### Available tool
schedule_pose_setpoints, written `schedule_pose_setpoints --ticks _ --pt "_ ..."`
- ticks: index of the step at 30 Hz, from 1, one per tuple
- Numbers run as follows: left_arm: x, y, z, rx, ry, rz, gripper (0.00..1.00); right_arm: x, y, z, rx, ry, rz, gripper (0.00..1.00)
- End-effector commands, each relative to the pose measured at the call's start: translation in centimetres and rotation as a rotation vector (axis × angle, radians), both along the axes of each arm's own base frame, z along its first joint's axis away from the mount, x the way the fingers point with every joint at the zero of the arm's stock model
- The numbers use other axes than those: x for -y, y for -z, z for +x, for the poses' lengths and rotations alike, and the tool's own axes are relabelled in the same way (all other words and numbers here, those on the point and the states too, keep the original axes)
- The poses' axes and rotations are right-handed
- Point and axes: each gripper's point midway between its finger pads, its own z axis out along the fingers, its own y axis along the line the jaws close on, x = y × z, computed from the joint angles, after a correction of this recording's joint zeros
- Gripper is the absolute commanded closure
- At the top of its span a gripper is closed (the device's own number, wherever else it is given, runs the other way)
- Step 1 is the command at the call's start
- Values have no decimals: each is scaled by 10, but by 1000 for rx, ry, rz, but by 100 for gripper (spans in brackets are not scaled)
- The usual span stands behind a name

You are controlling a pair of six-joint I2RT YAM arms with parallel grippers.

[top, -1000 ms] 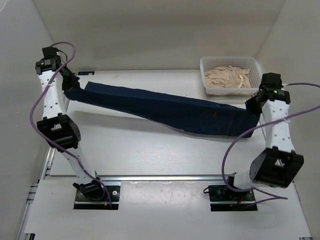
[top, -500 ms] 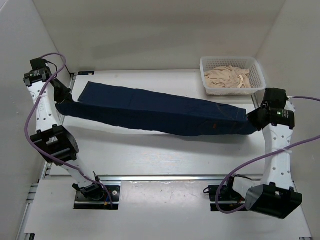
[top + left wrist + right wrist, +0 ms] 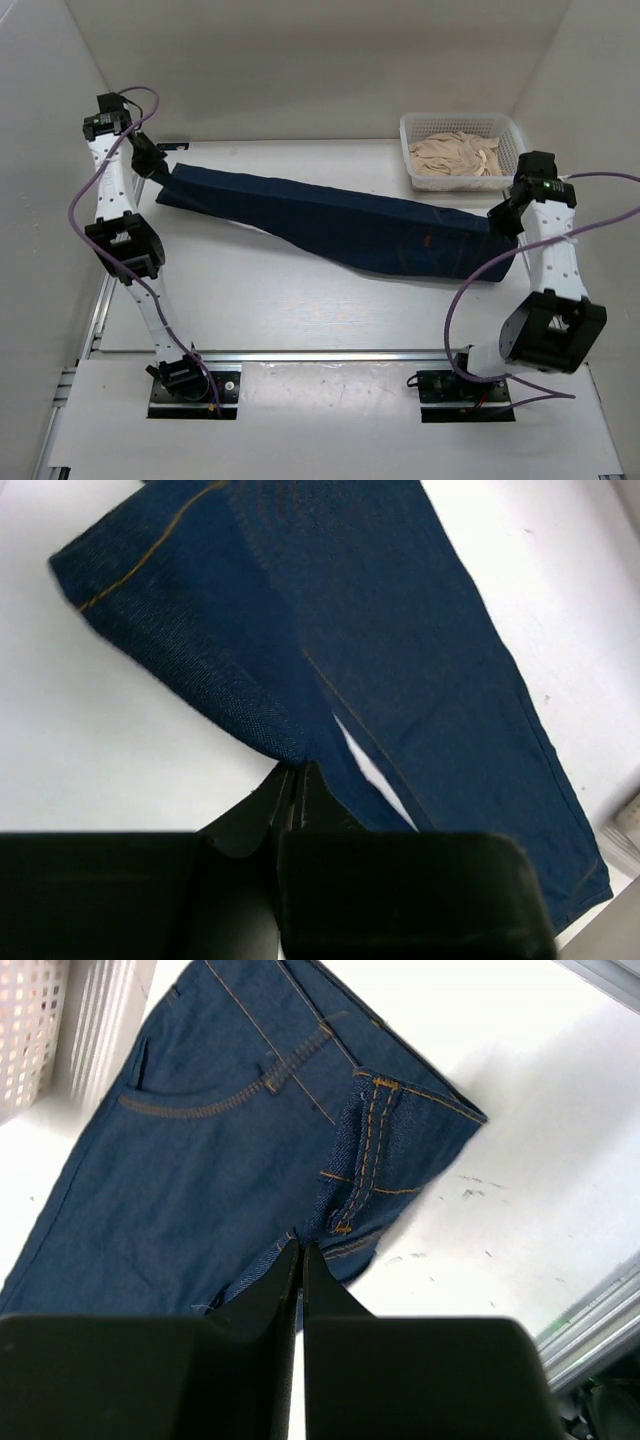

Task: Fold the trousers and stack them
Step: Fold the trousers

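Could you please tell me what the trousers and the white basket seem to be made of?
The trousers look like dark blue denim: matte, with a visible twill grain and tan contrast stitching at seams and pockets. The basket is probably white moulded plastic, judging by its smooth rim and regular lattice of holes.

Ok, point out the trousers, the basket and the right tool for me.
trousers point(image 3: 330, 222), top view, middle of the legs.
basket point(image 3: 460, 118), top view, far rim.
right tool point(image 3: 300, 1248), right wrist view, between its fingertips.
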Motion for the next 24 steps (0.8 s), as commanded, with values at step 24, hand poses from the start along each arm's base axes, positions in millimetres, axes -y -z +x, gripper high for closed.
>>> schedule_pose_setpoints --ticks 24 --pt "-98 -23 -17 41 -215 313 90 84 1 53 -62 153 -291 100"
